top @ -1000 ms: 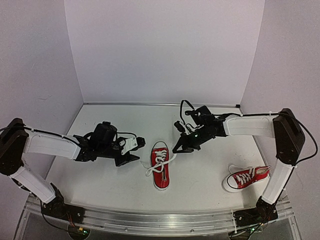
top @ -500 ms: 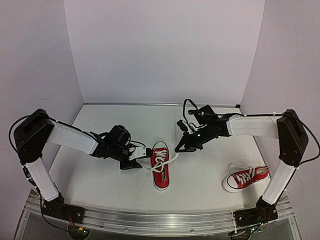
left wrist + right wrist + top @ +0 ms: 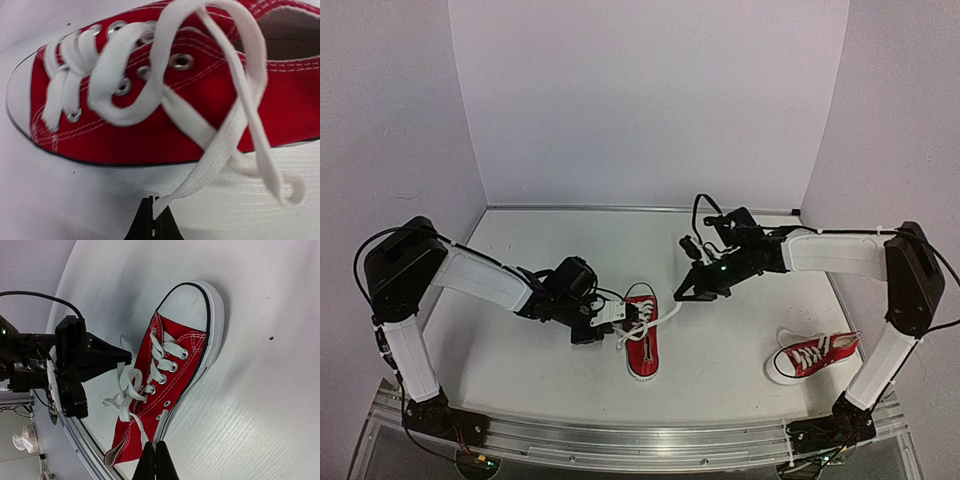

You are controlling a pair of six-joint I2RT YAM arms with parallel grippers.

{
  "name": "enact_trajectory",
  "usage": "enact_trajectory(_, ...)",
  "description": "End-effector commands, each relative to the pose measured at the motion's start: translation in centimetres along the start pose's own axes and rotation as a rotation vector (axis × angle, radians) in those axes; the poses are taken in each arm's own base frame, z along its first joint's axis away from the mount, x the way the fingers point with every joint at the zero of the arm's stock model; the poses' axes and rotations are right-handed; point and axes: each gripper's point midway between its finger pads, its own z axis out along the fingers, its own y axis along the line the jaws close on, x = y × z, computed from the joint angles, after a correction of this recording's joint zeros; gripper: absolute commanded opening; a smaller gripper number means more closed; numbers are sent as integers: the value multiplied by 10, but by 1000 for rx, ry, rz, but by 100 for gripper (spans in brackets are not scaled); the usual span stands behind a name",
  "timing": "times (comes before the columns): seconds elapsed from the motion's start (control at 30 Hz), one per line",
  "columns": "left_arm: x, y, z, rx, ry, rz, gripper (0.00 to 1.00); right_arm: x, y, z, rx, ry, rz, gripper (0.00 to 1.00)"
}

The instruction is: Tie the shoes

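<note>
left gripper tips clamped on one end of the white lace, right gripper pinched on the other end, red sneaker between them, mid-table, toe toward far edge, second sneaker chilling by near right corner

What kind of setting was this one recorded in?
Most likely a lab robot test booth, not a home: a white tabletop boxed in by plain pale walls, with the left arm and right arm bolted to an aluminium rail at its near edge.
</note>
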Motion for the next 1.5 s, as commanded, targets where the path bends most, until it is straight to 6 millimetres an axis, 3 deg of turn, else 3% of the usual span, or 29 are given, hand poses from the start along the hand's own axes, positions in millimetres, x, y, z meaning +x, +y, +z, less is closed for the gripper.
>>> enact_trajectory(0.0,-23,43,-56,-228,-102,-229,0,-11,-3,-40,27,-111,11,0)
enact_trajectory(0.1,-22,60,-94,-367,-140,-383,0,-12,-11,-62,55,-170,42,0)
enact_trajectory(0.2,-5,81,-128,-541,-123,-588,0,-8,-24,-83,96,-225,87,0)
enact_trajectory(0.33,16,84,-147,-597,-55,-757,0,5,-52,-106,198,-281,167,0)
enact_trajectory(0.6,71,53,-130,-607,110,-998,0,52,-101,-127,386,-296,316,0)
enact_trajectory(0.83,112,36,-133,-687,238,-1114,0,97,-147,-136,592,-264,418,0)
enact_trajectory(1.07,147,33,-139,-752,408,-1231,0,118,-184,-144,742,-290,556,0)
enact_trajectory(1.17,149,31,-133,-731,419,-1234,0,123,-190,-143,761,-290,588,0)
enact_trajectory(1.3,146,30,-124,-682,415,-1219,0,119,-187,-124,680,-264,566,0)
enact_trajectory(1.47,121,25,-103,-524,320,-1164,0,114,-180,-95,549,-210,519,0)
